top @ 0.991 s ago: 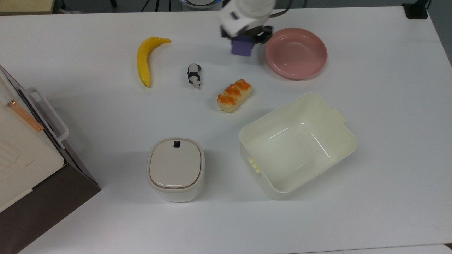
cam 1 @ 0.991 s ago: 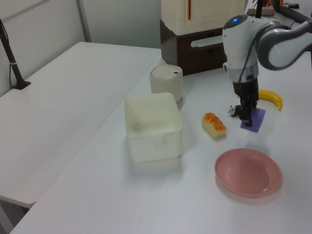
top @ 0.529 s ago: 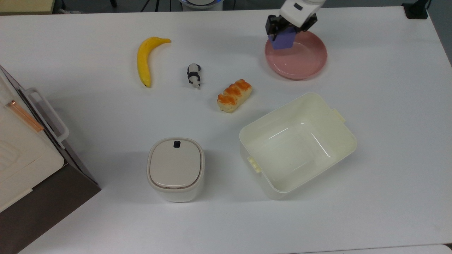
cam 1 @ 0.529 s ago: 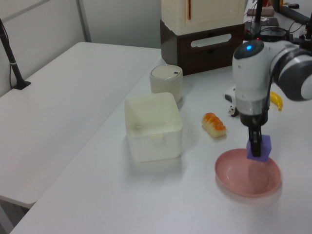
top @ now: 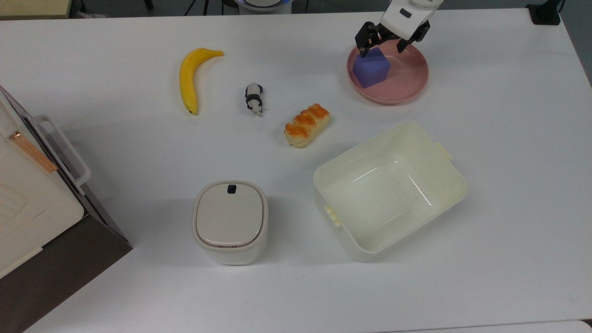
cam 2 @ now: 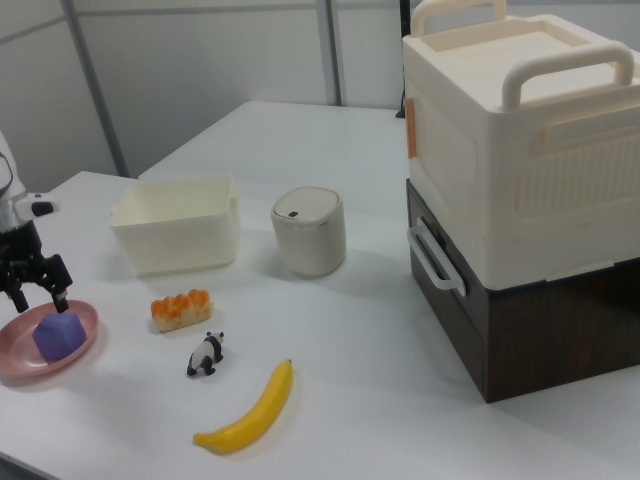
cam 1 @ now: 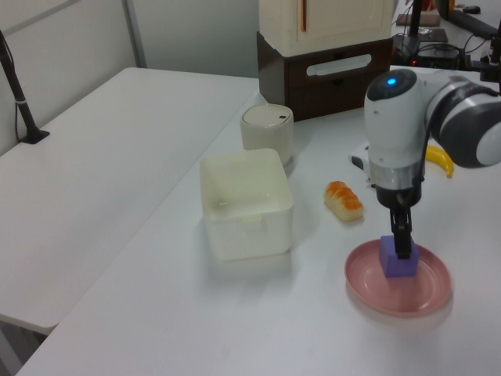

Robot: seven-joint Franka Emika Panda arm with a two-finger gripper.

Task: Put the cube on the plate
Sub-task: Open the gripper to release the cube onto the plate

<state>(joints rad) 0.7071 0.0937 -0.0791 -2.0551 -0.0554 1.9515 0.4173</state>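
The purple-blue cube (top: 371, 70) sits on the pink plate (top: 407, 92), in the half nearer the top view's left. My gripper (top: 382, 47) hovers just above the cube, open, and off to one side. In the left view the cube (cam 1: 399, 259) rests on the plate (cam 1: 419, 301) under the gripper (cam 1: 402, 239). In the right view the gripper (cam 2: 37, 297) is above and to the left of the cube (cam 2: 58, 336) on the plate (cam 2: 15, 364).
A bread roll (top: 307, 125), a toy panda (top: 254, 98) and a banana (top: 189, 78) lie to the top view's left of the plate. A cream tub (top: 397, 126) and a lidded canister (top: 230, 222) stand nearer. A stacked box (top: 27, 194) is at the left edge.
The gripper carried the cube from the table rightwards in the top view to above the plate, lowered it onto the plate, then opened and let it go.
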